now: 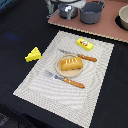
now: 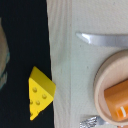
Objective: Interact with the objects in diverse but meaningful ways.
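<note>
Nearest the exterior camera, the dark counter (image 1: 20,30) is seen to carry a pale woven placemat (image 1: 35,82), laid at an angle. On the near part of the mat a fork (image 1: 64,79) with an orange handle is laid, its tines pointing toward the exterior view's left. Just beyond it, at the middle of the mat, a small beige plate (image 1: 71,71) is set, and on it the orange-brown scored bread loaf (image 1: 71,63) is rested. Just behind the plate a knife (image 1: 79,55) with an orange handle is placed, roughly parallel to the fork.

Off the mat, on the bare counter toward the exterior view's left, the yellow holed cheese wedge (image 1: 33,54) is found, near the mat's edge but apart from it. In the wrist view the same wedge (image 2: 40,93) is shown on the dark surface just beside the mat's edge, with the plate rim (image 2: 102,75), one end of the loaf (image 2: 119,100), the knife blade (image 2: 100,39) and the fork tines (image 2: 92,121) visible on the mat.

Farther back on the mat, the small yellow packet with red mark (image 1: 84,44) is laid near the far corner.

Farthest away, a brownish board (image 1: 107,31) is seen, on which dark grey pots (image 1: 92,12) are stood.

The pincer is shown at the top edge of the exterior view, near the pots, and it is spread.
</note>
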